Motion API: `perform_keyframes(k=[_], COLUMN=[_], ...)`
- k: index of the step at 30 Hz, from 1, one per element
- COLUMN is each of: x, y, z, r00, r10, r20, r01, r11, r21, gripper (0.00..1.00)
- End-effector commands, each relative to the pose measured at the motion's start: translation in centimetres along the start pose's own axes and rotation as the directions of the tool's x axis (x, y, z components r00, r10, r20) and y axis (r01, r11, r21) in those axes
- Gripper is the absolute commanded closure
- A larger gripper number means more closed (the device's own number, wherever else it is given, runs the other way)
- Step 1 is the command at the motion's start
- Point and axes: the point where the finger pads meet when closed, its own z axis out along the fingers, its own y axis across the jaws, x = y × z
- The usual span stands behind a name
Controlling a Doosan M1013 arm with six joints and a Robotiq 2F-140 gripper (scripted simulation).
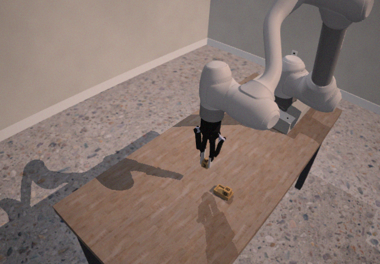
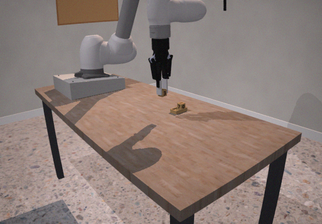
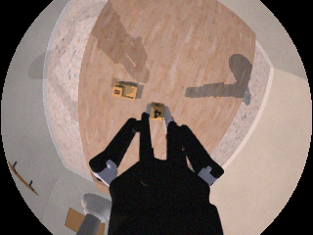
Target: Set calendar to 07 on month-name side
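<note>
Tray (image 1: 227,197) (image 2: 174,111) (image 3: 130,96) on tabletop (image 1: 171,212) (image 2: 208,148) (image 3: 171,44): one cube (image 1: 227,190) (image 2: 181,105) (image 3: 118,91) in one end, other end vacant. Second cube (image 1: 205,163) (image 2: 163,92) (image 3: 156,112) pinched between fingers of gripper (image 1: 205,160) (image 2: 162,89) (image 3: 156,110), outside tray.

Arm bent over tabletop; fingers (image 1: 205,159) (image 2: 162,87) ptg down, partly closed.

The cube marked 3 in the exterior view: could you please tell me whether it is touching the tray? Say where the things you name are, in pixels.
Apart: the exterior view shows bare tabletop between the cube (image 1: 205,163) (image 2: 163,93) (image 3: 156,112) and the tray (image 1: 227,197) (image 2: 175,111) (image 3: 129,97).
</note>
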Motion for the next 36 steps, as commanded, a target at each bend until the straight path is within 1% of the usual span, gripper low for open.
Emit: perform_keyframes(k=[1, 15, 21, 27, 36], x=[-0.1, -0.1, -0.1, -0.1, -0.1], y=[0.5, 0.5, 0.5, 0.6, 0.6], z=[0.0, 0.1, 0.4, 2.2, 6.5], r00=[0.995, 0.995, 0.995, 0.995, 0.995], r10=[0.102, 0.103, 0.103, 0.103, 0.103], r20=[0.002, 0.002, 0.002, 0.002, 0.002], r01=[-0.102, -0.103, -0.103, -0.103, -0.103], r11=[0.995, 0.995, 0.995, 0.995, 0.995], r21=[-0.009, -0.009, -0.009, -0.009, -0.009], gripper=[0.76, 0.76, 0.76, 0.76, 0.76])
